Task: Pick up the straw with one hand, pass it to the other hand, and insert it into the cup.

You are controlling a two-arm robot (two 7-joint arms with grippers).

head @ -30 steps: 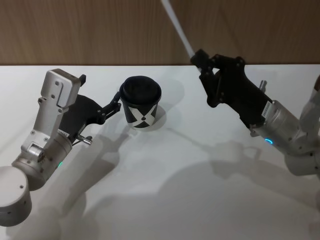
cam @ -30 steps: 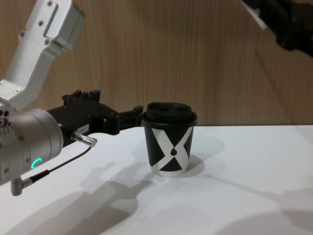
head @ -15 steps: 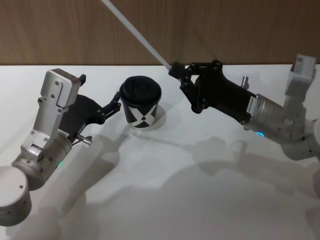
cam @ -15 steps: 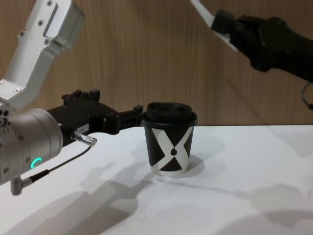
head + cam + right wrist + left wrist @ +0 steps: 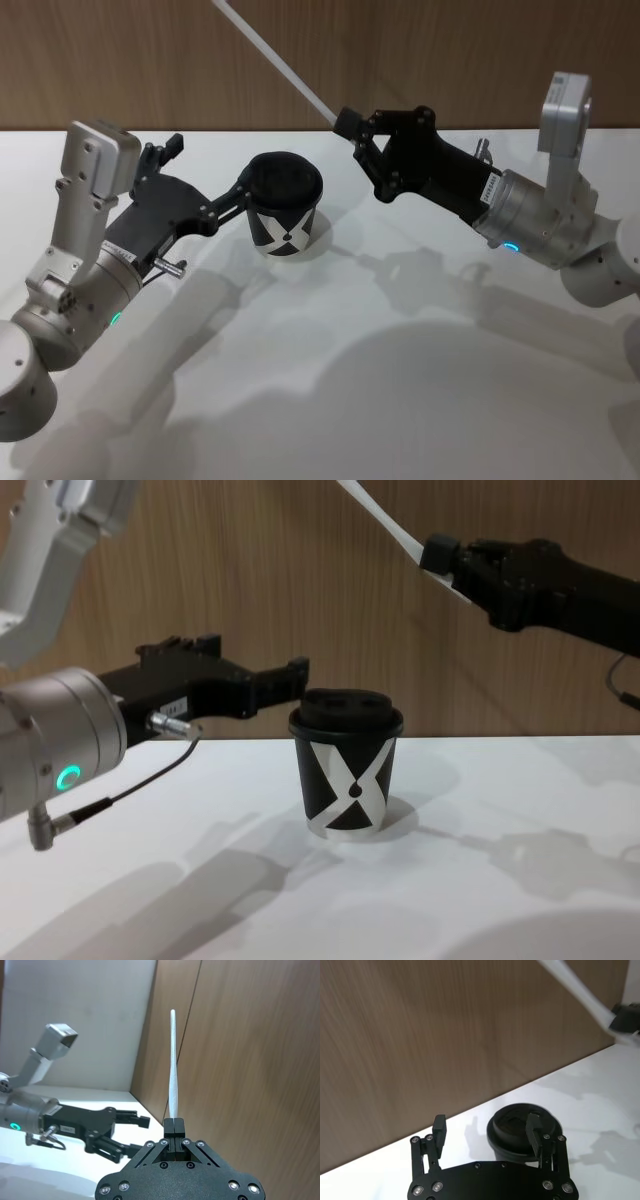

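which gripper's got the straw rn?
The right gripper: shut on the straw, up right of the cup. The left gripper is open beside the cup lid, holding nothing.

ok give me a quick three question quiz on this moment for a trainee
1. True or false: the straw is already inside the cup.
2. Which hand grips the straw: A the left hand, B the right hand, C neither?
3. Fill the gap: beside the cup's lid, the left hand's fingers are ____ (open or shut).
Key: 1 false, the straw is held up in the air to the right of the cup. 2 B. 3 open.
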